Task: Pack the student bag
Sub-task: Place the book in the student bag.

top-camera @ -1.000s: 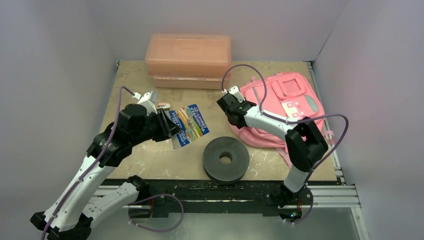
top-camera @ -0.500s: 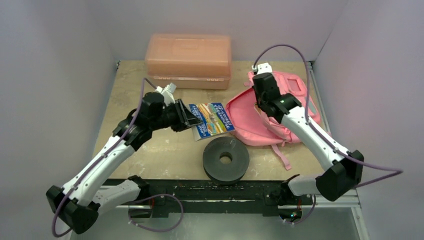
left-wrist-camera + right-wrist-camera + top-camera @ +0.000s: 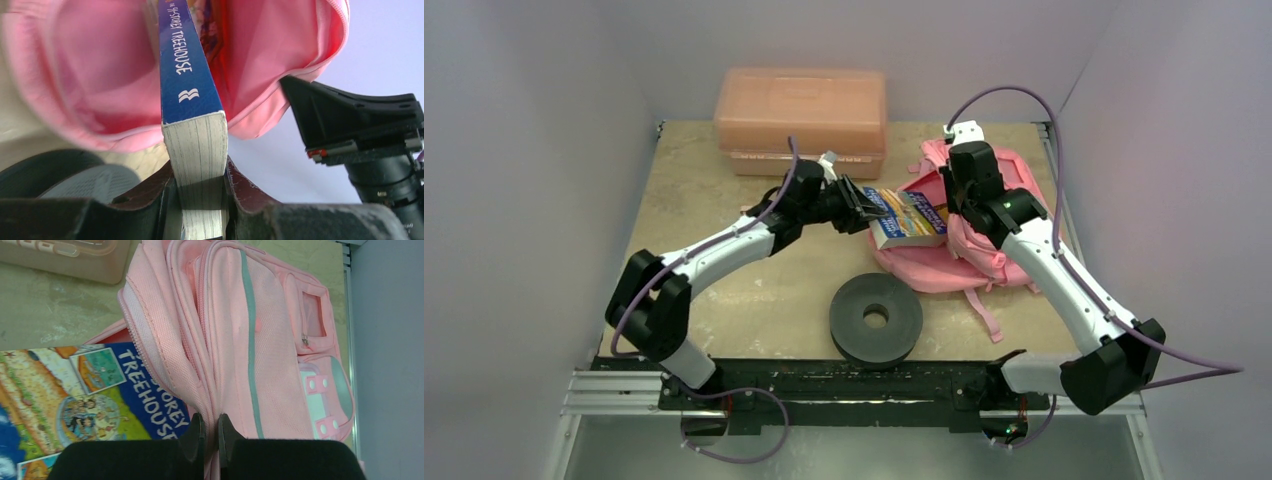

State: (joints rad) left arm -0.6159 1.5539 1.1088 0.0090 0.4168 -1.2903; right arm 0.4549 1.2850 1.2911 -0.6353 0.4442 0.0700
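The student bag (image 3: 1009,262) is a pink fabric backpack lying at the table's right. My right gripper (image 3: 953,212) is shut on the upper edge of its opening (image 3: 210,432) and holds the bag's mouth up. My left gripper (image 3: 862,206) is shut on a thick paperback book (image 3: 910,217) with a blue spine (image 3: 181,70), clamped across its page block (image 3: 199,185). The book's far end pokes into the open mouth, with pink lining (image 3: 100,75) around it. In the right wrist view the book's cover (image 3: 75,400) lies under the lifted flap (image 3: 165,355).
A rigid salmon-pink plastic box (image 3: 802,115) stands at the back edge. A black disc with a centre hole (image 3: 875,318) lies at the front, just below the book. The bag's straps (image 3: 986,312) trail toward the front right. Grey walls close in both sides.
My left arm has swung right and carried the book from mid-table into the bag's mouth. My right gripper closed on the bag's edge and lifted it, opening the bag.
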